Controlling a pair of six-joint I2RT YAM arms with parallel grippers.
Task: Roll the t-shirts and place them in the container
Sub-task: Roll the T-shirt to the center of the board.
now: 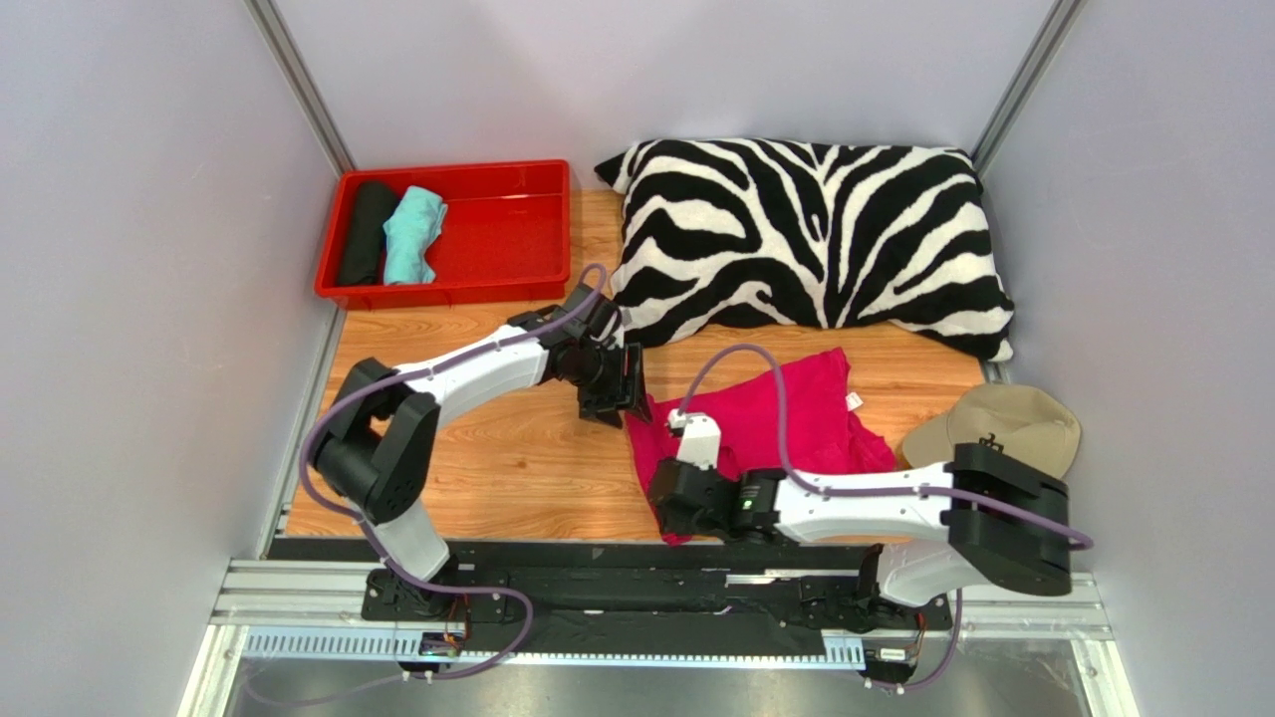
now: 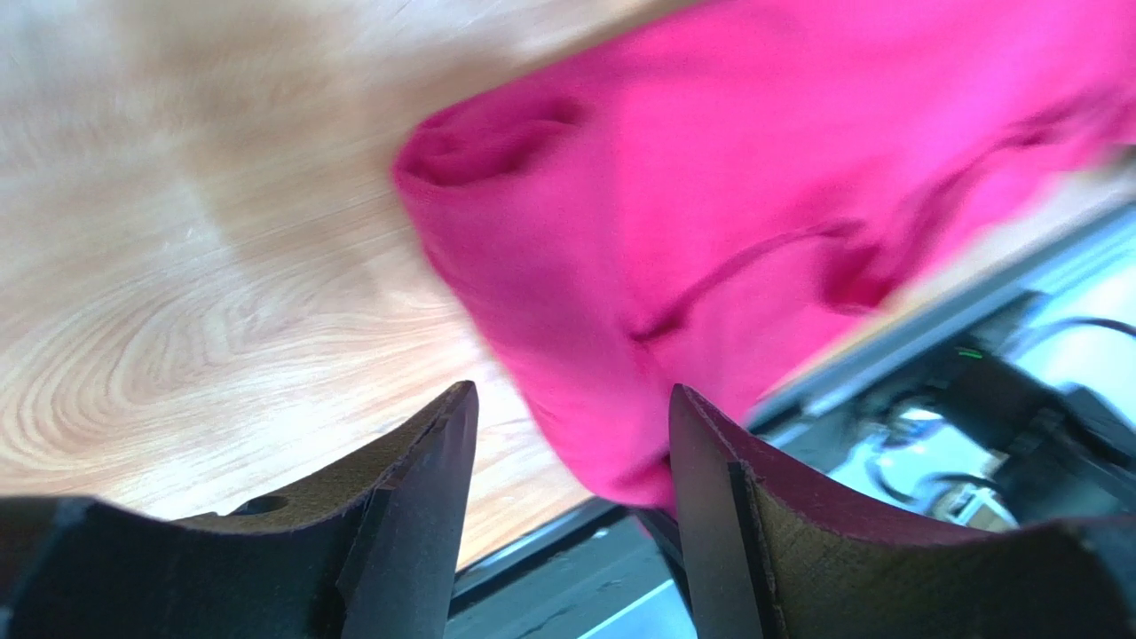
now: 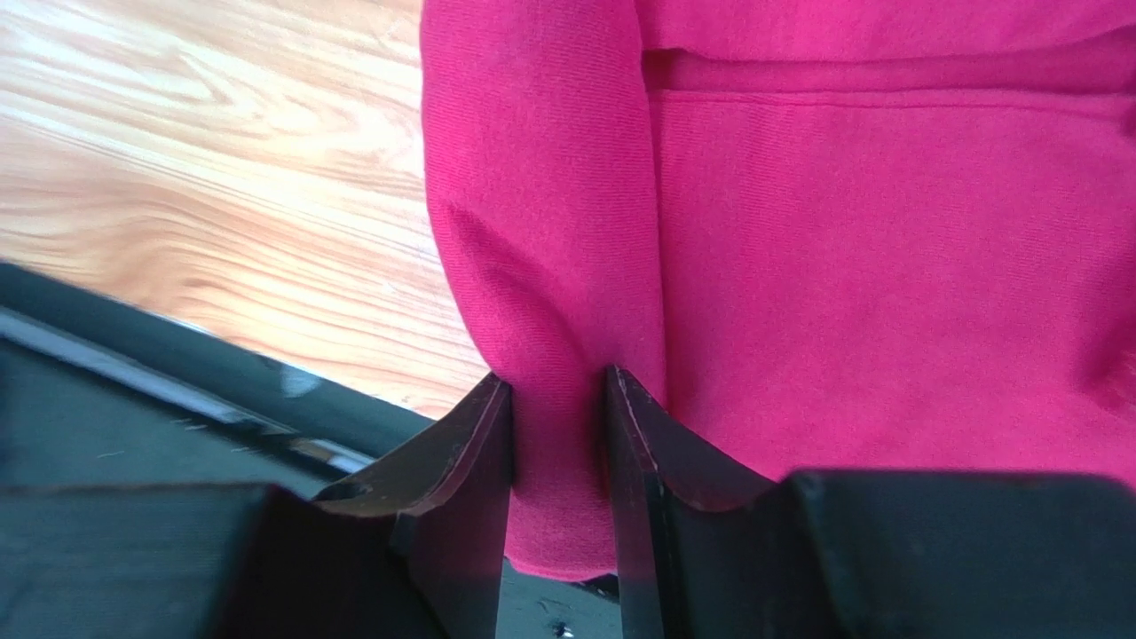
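1. the pink t-shirt (image 1: pixel 801 411) lies folded on the wooden table (image 1: pixel 494 463), centre-right of the top view, just below the zebra pillow (image 1: pixel 808 224).
2. the right gripper (image 3: pixel 556 389) has its fingers nearly together, pinching a fold at the shirt's lower left edge. this is likely to roll that edge over.
3. the left gripper (image 2: pixel 567 400) is spread wide and holds nothing, poised at the shirt's upper left edge.
4. only the right wrist view shows cloth pinched between fingers. only the top view shows the black roll (image 1: pixel 365 232) and mint roll (image 1: pixel 412 235) in the red tray (image 1: pixel 517 224), upper left, with the cap (image 1: pixel 1003 426) at right.
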